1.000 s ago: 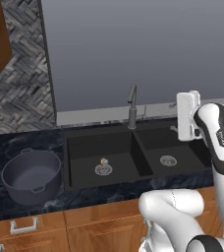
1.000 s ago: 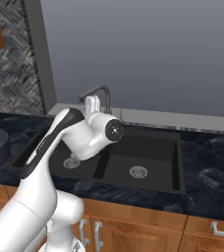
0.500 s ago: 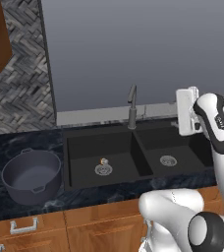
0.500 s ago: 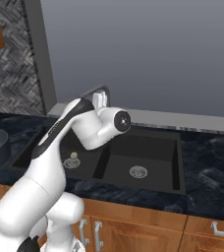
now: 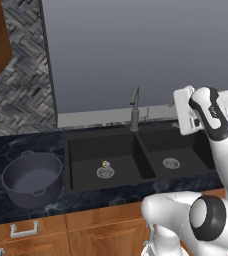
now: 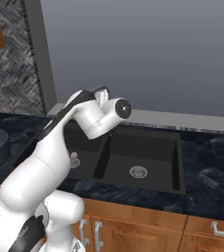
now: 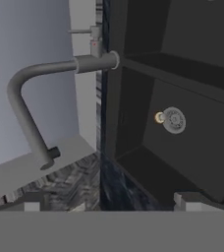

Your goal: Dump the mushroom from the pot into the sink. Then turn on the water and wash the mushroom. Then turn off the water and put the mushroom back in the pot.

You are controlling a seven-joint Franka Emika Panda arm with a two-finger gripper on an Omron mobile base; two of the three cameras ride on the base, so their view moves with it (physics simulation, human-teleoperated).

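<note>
Gripper (image 7: 106,205) wide open, empty, raised beside faucet (image 5: 134,107), facing it. Mushroom (image 5: 105,163) lies in sink (image 5: 86,186) left basin, touching drain (image 5: 105,172). Pot (image 5: 32,179) empty on counter, left of sink. Dump done; no water running; washing, shutoff, return to pot remain.

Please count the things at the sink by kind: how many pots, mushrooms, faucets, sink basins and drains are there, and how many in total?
Pots: 1, the pot
Mushrooms: 1, the mushroom
Faucets: 1, the faucet
Sink basins: 2, in the sink
Drains: 2, left drain, right drain
Total: 7
</note>
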